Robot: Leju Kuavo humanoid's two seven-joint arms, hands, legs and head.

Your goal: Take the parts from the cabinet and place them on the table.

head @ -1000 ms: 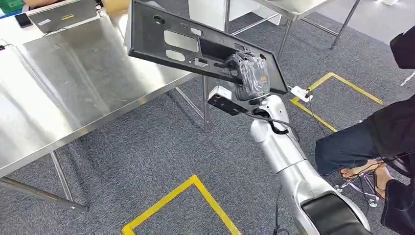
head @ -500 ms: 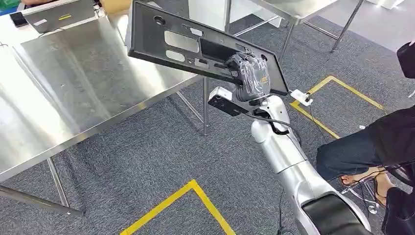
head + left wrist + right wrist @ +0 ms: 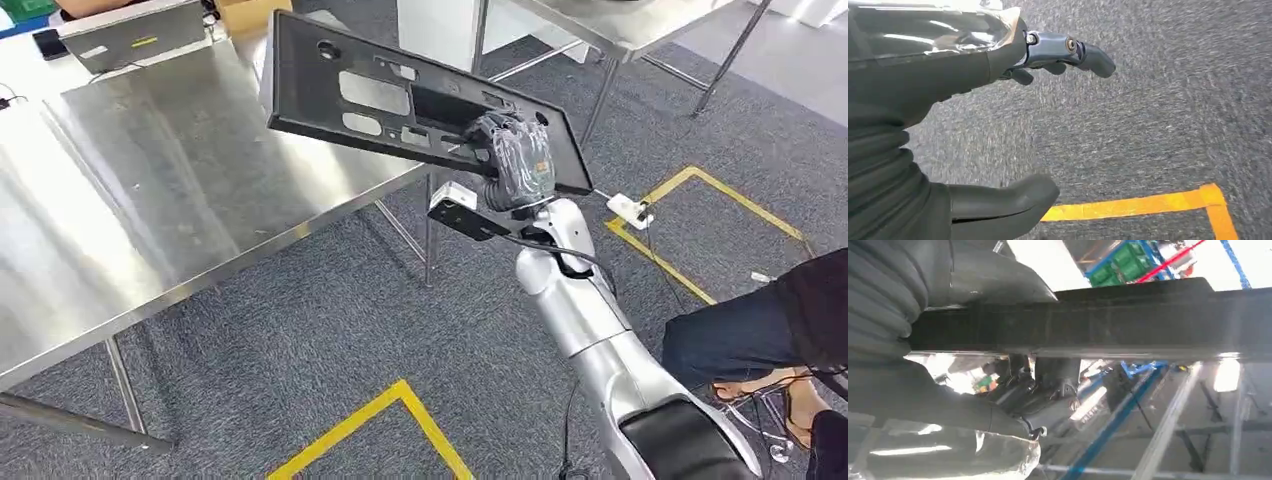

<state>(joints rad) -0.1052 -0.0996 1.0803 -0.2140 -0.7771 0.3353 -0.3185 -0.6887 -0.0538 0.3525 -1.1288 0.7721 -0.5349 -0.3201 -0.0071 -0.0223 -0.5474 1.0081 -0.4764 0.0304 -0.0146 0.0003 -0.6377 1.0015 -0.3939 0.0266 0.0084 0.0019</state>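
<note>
Currently: right hand (image 3: 512,160) grips black panel (image 3: 400,95) at its near end, long axis reaching left over steel table (image 3: 150,190).

Bright, even indoor light, sharp from the head, soft and smeared at the wrists.

In the head view the steel surface (image 3: 150,190) throws broad white glare toward 9 o'clock, and only faint shadows lie on the carpet (image 3: 330,330). The left wrist view is motion-blurred across the carpet, with the near left hand (image 3: 938,120) out of focus. The right wrist view is backlit: blown-out white at 12 and 3 o'clock, the black part (image 3: 1108,320) nearly featureless.
</note>
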